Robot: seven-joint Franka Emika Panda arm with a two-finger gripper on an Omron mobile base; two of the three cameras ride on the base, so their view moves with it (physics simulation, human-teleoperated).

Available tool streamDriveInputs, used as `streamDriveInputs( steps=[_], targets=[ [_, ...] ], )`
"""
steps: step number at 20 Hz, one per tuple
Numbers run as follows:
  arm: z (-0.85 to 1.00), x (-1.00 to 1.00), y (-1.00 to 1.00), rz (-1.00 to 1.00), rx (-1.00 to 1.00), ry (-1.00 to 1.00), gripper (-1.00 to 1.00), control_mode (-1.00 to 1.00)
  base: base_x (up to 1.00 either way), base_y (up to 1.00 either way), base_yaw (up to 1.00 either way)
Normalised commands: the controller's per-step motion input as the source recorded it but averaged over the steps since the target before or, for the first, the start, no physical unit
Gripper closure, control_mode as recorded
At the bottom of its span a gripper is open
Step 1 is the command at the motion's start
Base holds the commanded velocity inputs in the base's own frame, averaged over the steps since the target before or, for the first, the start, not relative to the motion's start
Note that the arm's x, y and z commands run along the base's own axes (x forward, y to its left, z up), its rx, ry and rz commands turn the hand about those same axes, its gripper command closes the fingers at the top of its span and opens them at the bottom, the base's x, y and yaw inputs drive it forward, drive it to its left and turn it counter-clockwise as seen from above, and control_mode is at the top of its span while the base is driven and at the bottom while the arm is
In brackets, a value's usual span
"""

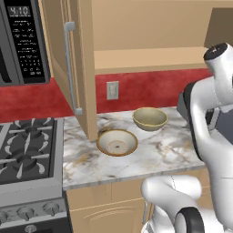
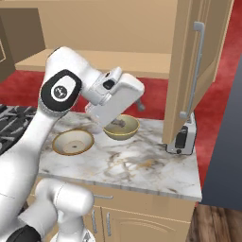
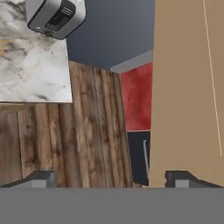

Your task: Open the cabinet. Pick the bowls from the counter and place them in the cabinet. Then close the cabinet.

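The light tan wooden wall cabinet (image 1: 82,59) is standing with both panelled doors swung out, its interior bare. The two beige ceramic bowls with brownish-gold rims are still sitting on the white marble-look counter (image 1: 154,154) below it. The wide shallow one with a central ring (image 1: 117,142) is lying nearer the front edge, and the deeper, rounder one (image 1: 149,118) is sitting near it, closer to the red back wall.

The white arm's tool (image 3: 111,177) is hanging with its two dark fingertips (image 3: 41,178) spread wide apart and nothing between them. In the hand view it is looking past the counter's end at the wooden floor, with the tan panel of the right-hand door (image 2: 189,71) just beside one fingertip. In the right base view the hand is hovering above the deeper bowl, hiding part of it.

The bowl step is looking barely begun. The main risk seems to be that open right door: a wide swing of the wrist could be knocking it or catching its silver bar handle (image 2: 194,71). A grip on a thin, curved rim could also be slipping, and the silver toaster (image 2: 182,137) at the counter's end is standing near that door.
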Motion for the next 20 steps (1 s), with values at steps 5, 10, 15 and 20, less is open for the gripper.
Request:
streamDriveInputs(
  steps=[5, 10, 15, 20],
  targets=[
    [-0.35, -0.33, 0.05, 0.24, 0.50, 0.00, -1.00, -1.00, 0.00, 0.00, 0.00],
    [-0.49, -0.06, 0.00, 0.14, 0.58, 0.00, -1.00, -1.00, 0.00, 0.00, 0.00],
    [-0.33, 0.00, 0.24, 0.02, 0.54, 0.00, -1.00, -1.00, 0.00, 0.00, 0.00],
    [-0.10, 0.00, 0.33, 0.00, 0.39, -0.02, -1.00, -1.00, 0.00, 0.00, 0.00]
  ],
)
